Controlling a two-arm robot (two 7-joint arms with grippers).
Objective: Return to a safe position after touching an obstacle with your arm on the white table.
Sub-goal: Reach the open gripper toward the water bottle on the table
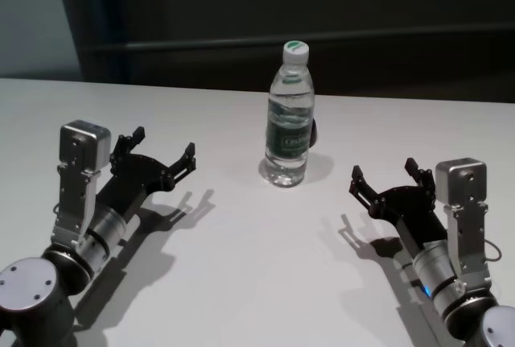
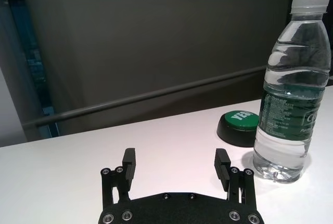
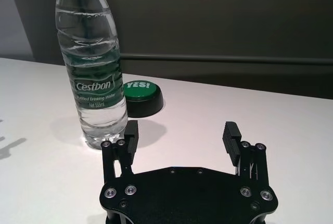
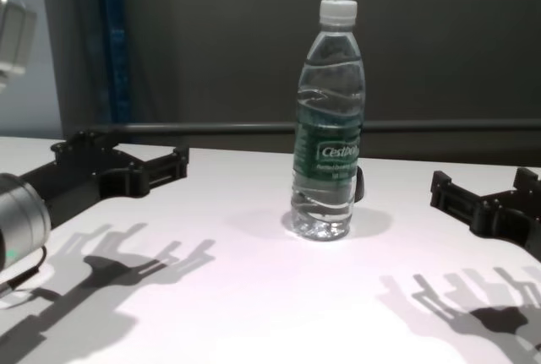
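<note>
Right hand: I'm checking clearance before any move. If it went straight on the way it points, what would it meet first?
The right hand, open, aims just beside the water bottle. Its near finger would probably graze the bottle first; otherwise the green button behind, though depth is unclear.

water bottle (image 3: pixel 92 65) label: "Cestbon", "Purified Drinking Water", "Net 555ml"
green button (image 3: pixel 140 97) top: "YES!"

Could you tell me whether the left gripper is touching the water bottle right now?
Apart. In the head view, bare white table lies between the open left gripper and the upright water bottle; the chest view shows the same gap.
</note>
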